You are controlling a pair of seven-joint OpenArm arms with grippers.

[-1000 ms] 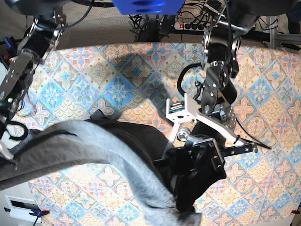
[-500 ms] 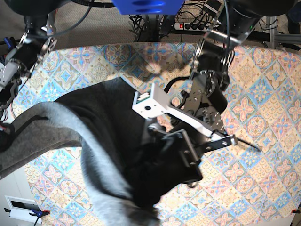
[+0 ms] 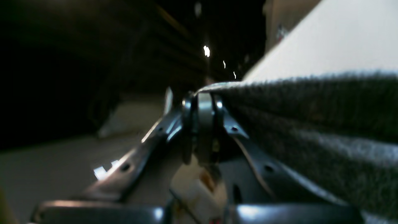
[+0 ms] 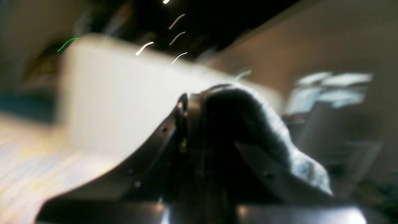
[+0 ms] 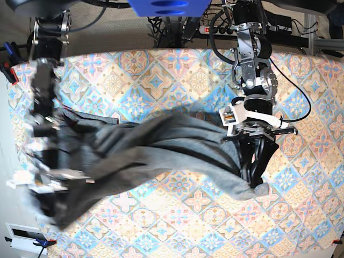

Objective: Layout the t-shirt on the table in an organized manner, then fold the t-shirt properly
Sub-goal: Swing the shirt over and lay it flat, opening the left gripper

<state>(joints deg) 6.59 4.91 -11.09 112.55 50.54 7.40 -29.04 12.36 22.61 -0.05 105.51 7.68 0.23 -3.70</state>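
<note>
T-shirt (image 5: 161,148) cloth, heather dark grey, hangs stretched above the table (image 5: 161,75) in the base view, running as a long band of folds from that view's left edge across to its right-centre. Under it the tabletop spreads wide, covered in blue, pink and cream diamond tiles with floral medallions.

On the base view's right stands the left arm, its gripper pointing sideways and slightly up. Its left gripper (image 5: 252,180) is pinched tight on one end of the shirt, and a small grey nub of cloth sticks out just past the tips. In the left wrist view the closed fingers (image 3: 203,124) meet on the knit edge, and the fabric runs off to that picture's right (its fuzzy surface shows plainly there).

On the base view's left the right arm is badly blurred. Its right gripper (image 5: 48,183) is lost among bunched cloth there. The right wrist view, also smeared, shows the jaws drawn together with a dark hump of shirt clamped between them and paler grey cloth spilling down the right side.
</note>
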